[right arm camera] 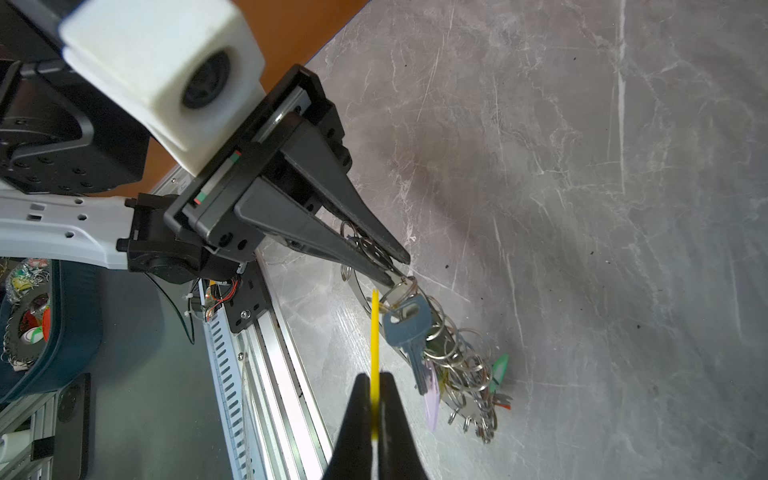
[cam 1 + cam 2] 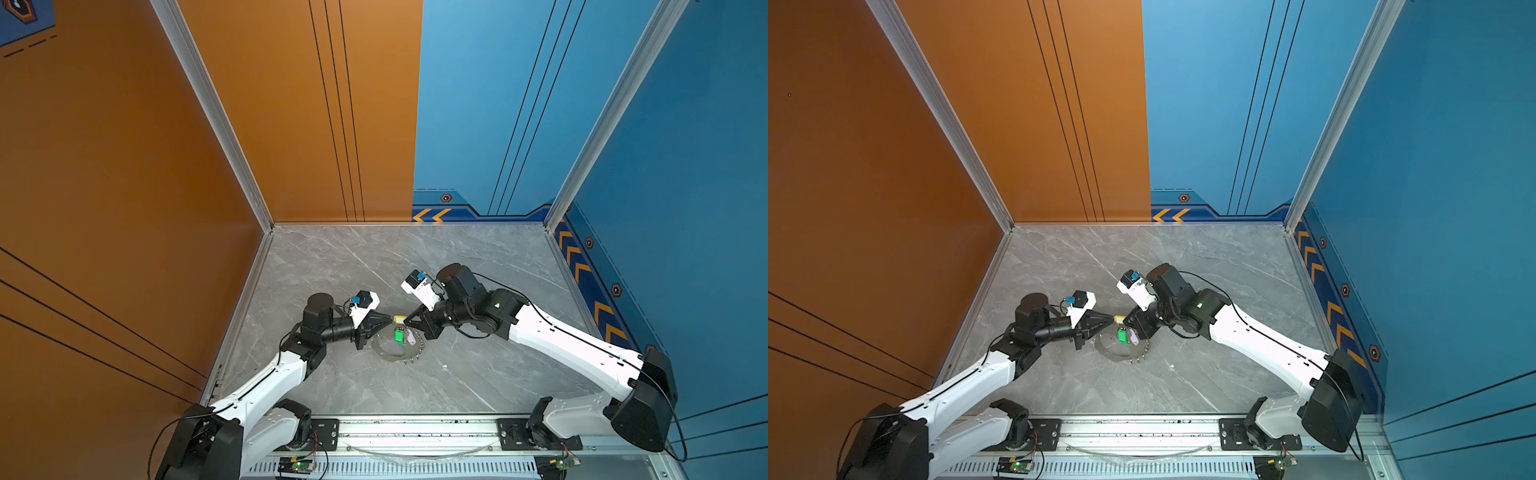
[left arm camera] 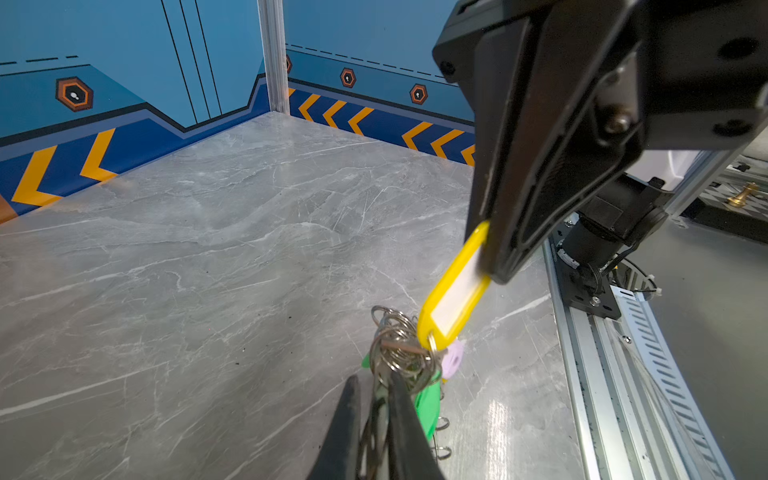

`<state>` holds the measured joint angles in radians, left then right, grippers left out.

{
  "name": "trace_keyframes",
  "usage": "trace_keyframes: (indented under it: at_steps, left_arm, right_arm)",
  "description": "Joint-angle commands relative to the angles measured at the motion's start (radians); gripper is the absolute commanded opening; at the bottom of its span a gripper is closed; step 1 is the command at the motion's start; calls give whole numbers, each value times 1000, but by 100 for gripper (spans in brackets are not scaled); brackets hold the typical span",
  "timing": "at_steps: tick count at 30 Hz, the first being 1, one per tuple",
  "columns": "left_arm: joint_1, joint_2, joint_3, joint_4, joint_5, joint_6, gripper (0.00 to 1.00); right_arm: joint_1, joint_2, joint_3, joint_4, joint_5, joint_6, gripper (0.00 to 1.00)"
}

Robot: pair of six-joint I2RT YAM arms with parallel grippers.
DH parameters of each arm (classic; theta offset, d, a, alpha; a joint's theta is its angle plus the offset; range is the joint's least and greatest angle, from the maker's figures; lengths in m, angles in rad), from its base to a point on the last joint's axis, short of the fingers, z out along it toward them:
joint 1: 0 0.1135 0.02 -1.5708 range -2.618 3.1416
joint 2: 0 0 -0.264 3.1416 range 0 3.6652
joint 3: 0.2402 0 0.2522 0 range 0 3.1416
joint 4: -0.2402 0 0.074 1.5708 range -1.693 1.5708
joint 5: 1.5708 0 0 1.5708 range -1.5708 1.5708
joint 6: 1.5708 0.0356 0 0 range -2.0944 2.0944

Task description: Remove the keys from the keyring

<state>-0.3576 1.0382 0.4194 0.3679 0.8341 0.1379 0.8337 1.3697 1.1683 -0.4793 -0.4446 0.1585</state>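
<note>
The keyring point(image 2: 390, 354) is a flat grey hoop edged with small split rings point(image 1: 465, 365), tilted up off the grey table. My left gripper point(image 3: 374, 380) is shut on its raised edge; from the right wrist the hoop's band point(image 1: 360, 291) runs between its fingers point(image 1: 374, 237). A blue key point(image 1: 409, 328) hangs from the rings, joined to a yellow tag point(image 3: 455, 291). My right gripper point(image 1: 375, 376) is shut on that yellow tag point(image 1: 375, 332), seen edge-on. Green point(image 2: 399, 335) and pink point(image 2: 410, 340) tags hang below. In both top views the two grippers point(image 2: 1112, 320) point(image 2: 1125, 321) meet tip to tip.
The aluminium rail point(image 2: 415, 432) with both arm bases runs along the table's front edge. Orange and blue walls close the left, back and right sides. From the right wrist a dark blue bin point(image 1: 41, 332) holding more rings and tags shows beyond the rail.
</note>
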Motion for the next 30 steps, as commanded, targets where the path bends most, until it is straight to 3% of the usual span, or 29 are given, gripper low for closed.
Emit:
trace_keyframes:
  at_steps: [1, 17, 21, 26, 30]
  left_arm:
    - [11, -30, -8, 21, 1, -10, 0]
    - [29, -68, -14, 20, -12, -25, 0]
    - [33, -66, -15, 20, -12, -27, 0]
    - [34, -66, -16, 20, -13, -27, 0]
    - [33, -68, -18, 20, -13, -26, 0]
  right_arm:
    - [12, 16, 26, 3, -22, 19, 0]
    - [34, 37, 28, -73, -3, -29, 1]
    - [45, 43, 36, -78, -15, -39, 10]
    - [41, 27, 32, -78, -34, -48, 30]
    - [22, 10, 32, -75, -35, -47, 35]
